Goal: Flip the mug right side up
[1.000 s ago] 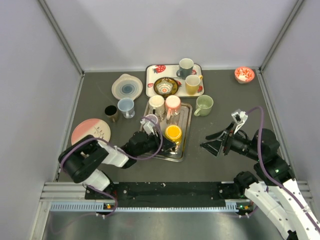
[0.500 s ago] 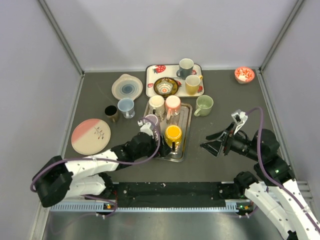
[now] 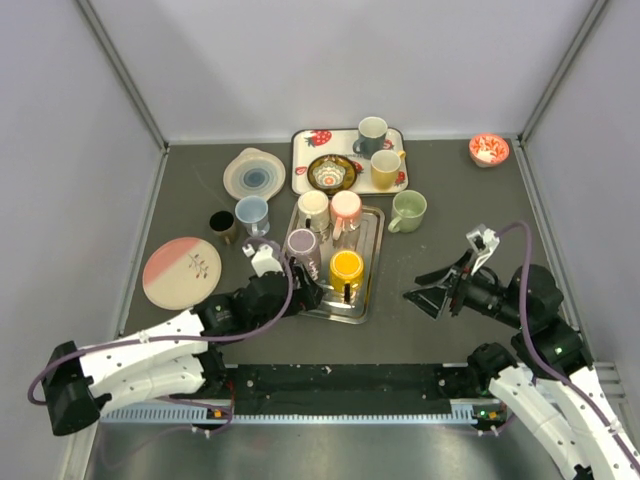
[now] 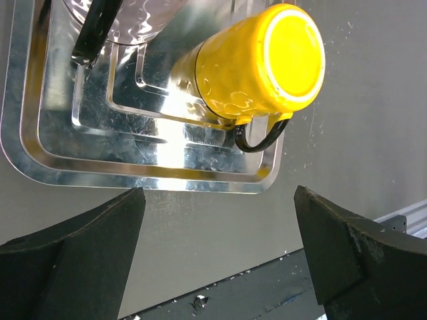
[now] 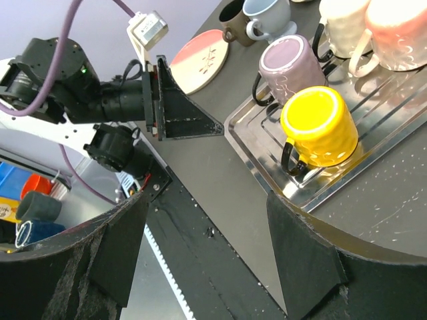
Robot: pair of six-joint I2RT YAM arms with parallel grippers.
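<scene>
Yellow mug (image 4: pixel 260 63), handle (image 4: pixel 263 139) partly hidden

Yellow mug (image 4: pixel 267 60) ahead of the left fingers (image 4: pixel 67 253): glossy glaze, dimpled sides, smooth base. Tray (image 4: pixel 40 133) under it: shiny ribbed metal, mirror-like. Desk (image 4: pixel 360 133): matt dark grey, dusty specks. Fingers: matt black plastic.

In the left wrist view the steel tray (image 4: pixel 153 177) runs off the top edge, the yellow mug (image 4: pixel 260 63) hides its own mouth, and overhead the red bowl (image 3: pixel 489 150) holds contents too small to tell.
</scene>
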